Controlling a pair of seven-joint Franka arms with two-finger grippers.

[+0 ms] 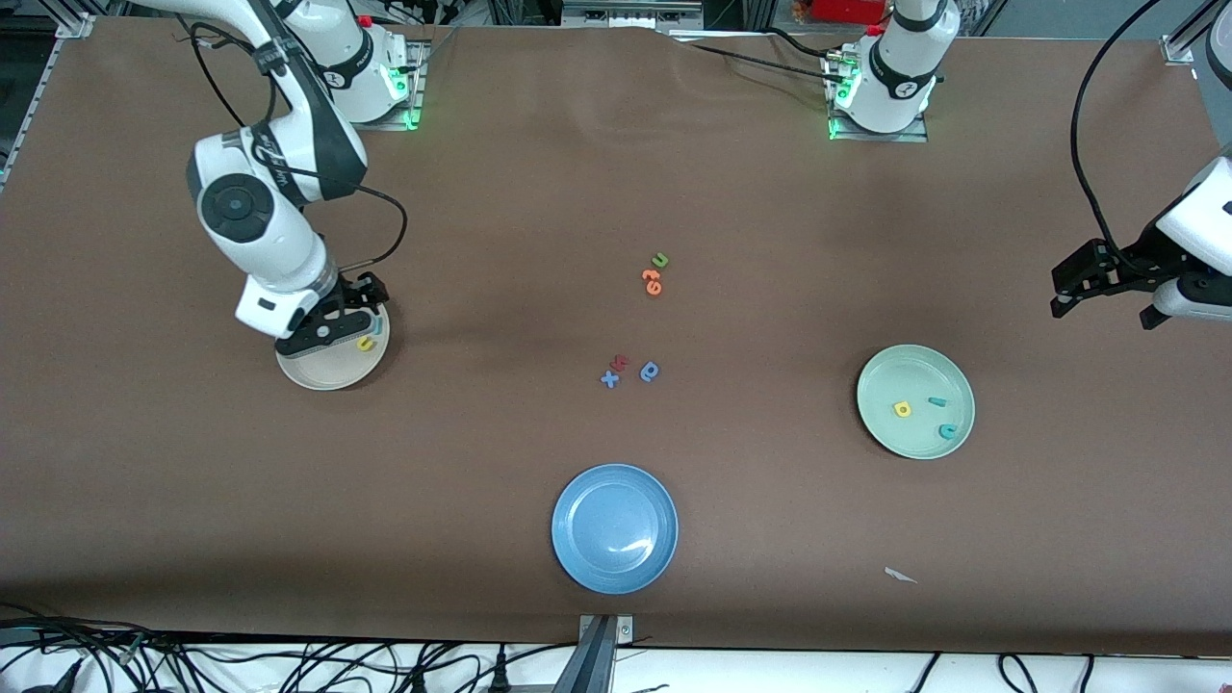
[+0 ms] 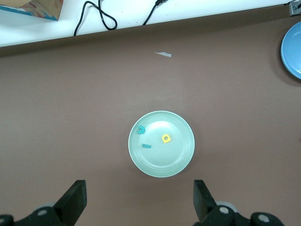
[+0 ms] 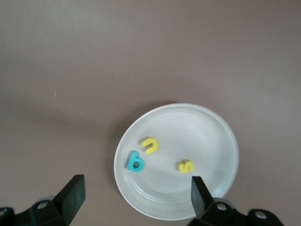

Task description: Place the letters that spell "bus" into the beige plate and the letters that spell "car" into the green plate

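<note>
The beige plate (image 1: 318, 371) lies toward the right arm's end of the table. In the right wrist view this plate (image 3: 207, 136) holds a teal "b" (image 3: 136, 162), a yellow "u" (image 3: 150, 145) and a yellow "s" (image 3: 185, 165). My right gripper (image 1: 337, 337) (image 3: 136, 188) moves open well above the plate, holding nothing. The green plate (image 1: 890, 375) (image 2: 164, 162) holds a yellow "a" (image 1: 902, 409) (image 2: 166, 138), a teal "r" (image 1: 937, 401) (image 2: 146, 146) and a teal "c" (image 1: 948, 430) (image 2: 140, 130). My left gripper (image 1: 1097, 279) (image 2: 138, 197) waits open and empty in the air beside the green plate.
A blue plate (image 1: 614, 527) sits near the front edge at mid-table. Loose letters lie in the middle: a green "u" (image 1: 660, 260), orange ones (image 1: 653, 280), a red one (image 1: 621, 362), a blue "x" (image 1: 609, 379) and a darker blue round one (image 1: 651, 372). A paper scrap (image 1: 900, 575) lies near the front edge.
</note>
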